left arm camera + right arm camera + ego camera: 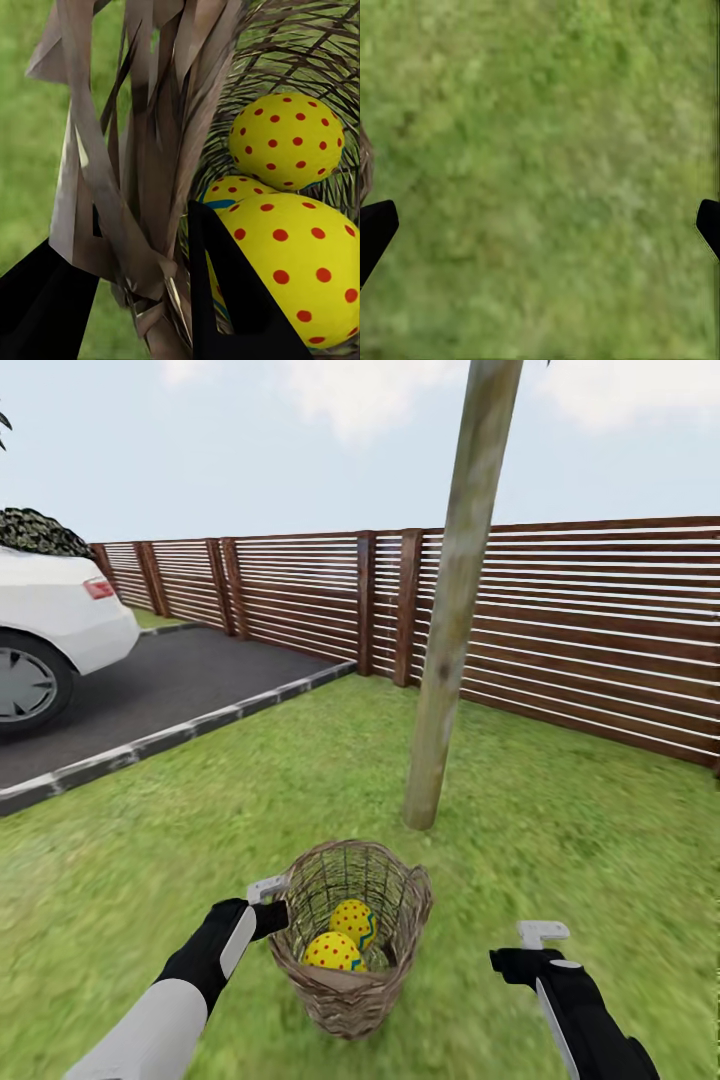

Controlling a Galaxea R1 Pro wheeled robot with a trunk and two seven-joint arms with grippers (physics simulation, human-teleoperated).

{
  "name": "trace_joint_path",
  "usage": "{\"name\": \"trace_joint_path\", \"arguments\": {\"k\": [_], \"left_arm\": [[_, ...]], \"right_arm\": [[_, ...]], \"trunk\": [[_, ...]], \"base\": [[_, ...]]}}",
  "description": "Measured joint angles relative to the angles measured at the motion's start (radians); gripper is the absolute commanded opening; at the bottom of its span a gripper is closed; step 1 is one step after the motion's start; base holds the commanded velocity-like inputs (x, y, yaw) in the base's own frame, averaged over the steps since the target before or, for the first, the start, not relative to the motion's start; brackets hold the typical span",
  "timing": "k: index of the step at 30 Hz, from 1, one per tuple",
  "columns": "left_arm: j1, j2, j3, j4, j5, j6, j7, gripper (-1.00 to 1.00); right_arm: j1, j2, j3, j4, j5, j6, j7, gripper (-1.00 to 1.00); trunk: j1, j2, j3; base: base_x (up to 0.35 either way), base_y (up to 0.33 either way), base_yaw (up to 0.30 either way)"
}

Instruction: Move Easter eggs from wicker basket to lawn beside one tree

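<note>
the three easter eggs (296, 225) are all sat inside the wicker basket (350, 950), which is held at its rim by the left gripper (139, 285). one finger is seen inside the weave right against the nearest egg, the other outside, so the jaws are clamped on the basket wall. the right gripper (540, 225) hangs over bare grass with its jaws spread wide, nothing between them.

what could go wrong: the basket looks tipped toward the robot, and the rim is gripped on one side only, so the eggs could be spilled if it's swung or tilted further. the thin weave could also be slipped out of, dropping the lot.

the lawn (560, 830) is flat short grass, so rolling eggs wouldn't be stopped by much. the tree (450, 630) is just beyond the basket, a slatted fence (590, 620) behind it. a driveway (170, 690) and a white car (50, 630) are seen off to the left.
</note>
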Motion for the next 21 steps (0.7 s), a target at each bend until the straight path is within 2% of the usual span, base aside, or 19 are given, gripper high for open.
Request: {"name": "trace_joint_path", "arguments": {"k": [9,21], "left_arm": [[0.000,0.000,0.000,0.000,0.000,0.000,0.000,-1.00],[0.000,0.000,0.000,0.000,0.000,0.000,0.000,-1.00]], "right_arm": [[0.000,0.000,0.000,0.000,0.000,0.000,0.000,1.00],[0.000,0.000,0.001,0.000,0.002,0.001,-0.003,1.00]], "trunk": [[0.000,0.000,0.000],[0.000,0.000,0.000]], "base": [[0.339,0.000,-0.249],[0.339,0.000,-0.008]]}}
